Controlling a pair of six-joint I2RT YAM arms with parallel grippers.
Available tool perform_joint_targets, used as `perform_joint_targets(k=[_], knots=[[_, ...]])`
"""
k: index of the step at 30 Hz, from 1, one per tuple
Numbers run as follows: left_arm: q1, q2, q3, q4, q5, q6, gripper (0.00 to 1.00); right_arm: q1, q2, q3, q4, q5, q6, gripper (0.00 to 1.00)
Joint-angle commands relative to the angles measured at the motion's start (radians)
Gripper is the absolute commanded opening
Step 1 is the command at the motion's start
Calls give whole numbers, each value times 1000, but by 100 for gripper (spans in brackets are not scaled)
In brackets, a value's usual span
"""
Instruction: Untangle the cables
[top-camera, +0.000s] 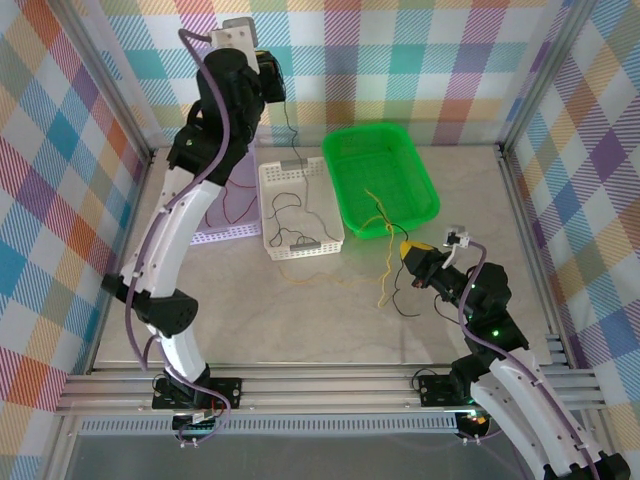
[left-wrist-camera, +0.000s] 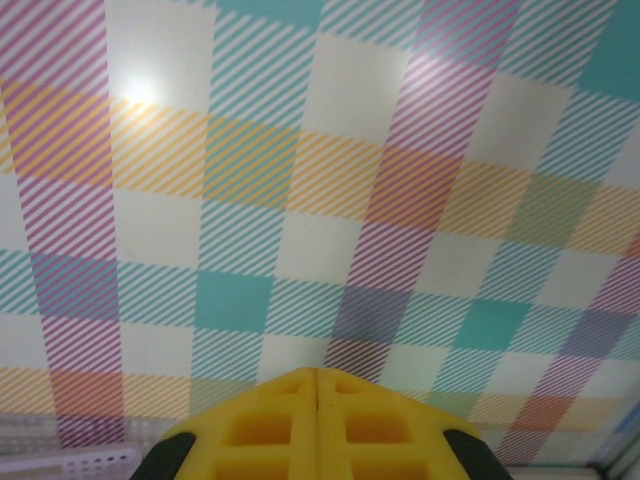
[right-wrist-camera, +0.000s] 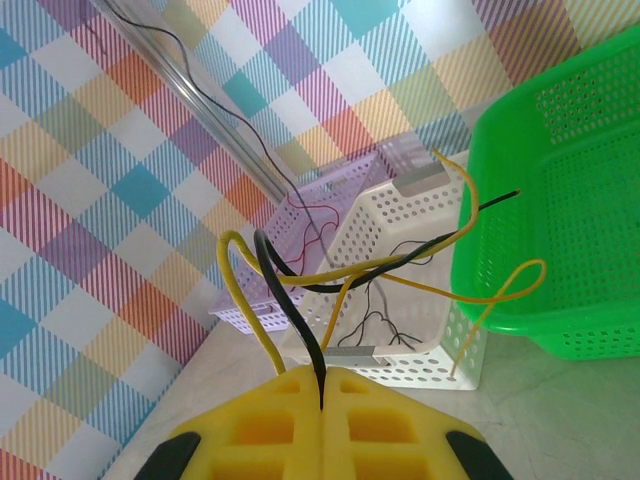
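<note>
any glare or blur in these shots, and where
Left wrist: a bright glare spot on the plaid wall at upper left, and the left fingers look soft at the bottom edge. Right wrist: the right fingers are soft too, while the cables and green basket look sharper. Top external: even light, only soft shadows on the table.

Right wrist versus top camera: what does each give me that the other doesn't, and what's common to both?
Right wrist view: a close-up of the right gripper, shut on the black cable at the finger seam, with a yellow cable looping beside it. Top view: the left arm raised toward the back wall, and yellow cable trailing onto the table. Both: the green basket, white basket and lilac basket.
</note>
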Motion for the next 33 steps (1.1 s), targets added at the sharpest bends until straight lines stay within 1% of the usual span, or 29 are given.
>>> perform_joint_targets(k=[1,6,9,14,20,25,33], knots=[[31,18,24,13,-26,-19,0,-3,-14,-11,29,-14,1,0],[53,57,16,-34,-21,-39,0,-3,-14,-10,33,-22,3,0],[54,62,-28,-49,-9,-50,0,-3,-15,-10,34,-27,6,0],[53,11,-226,37,10,-80,0,-3,-13,-10,37,-32,8,0],[53,-24,-401,76,35,-140,0,-3,13,-1,35,-35,17,0],[53,-60,-577,149,50,-199,0,-1,22,2,35,-46,14,0],[45,-65,-751,179,92,-278,0,-1,24,0,37,-46,13,0]])
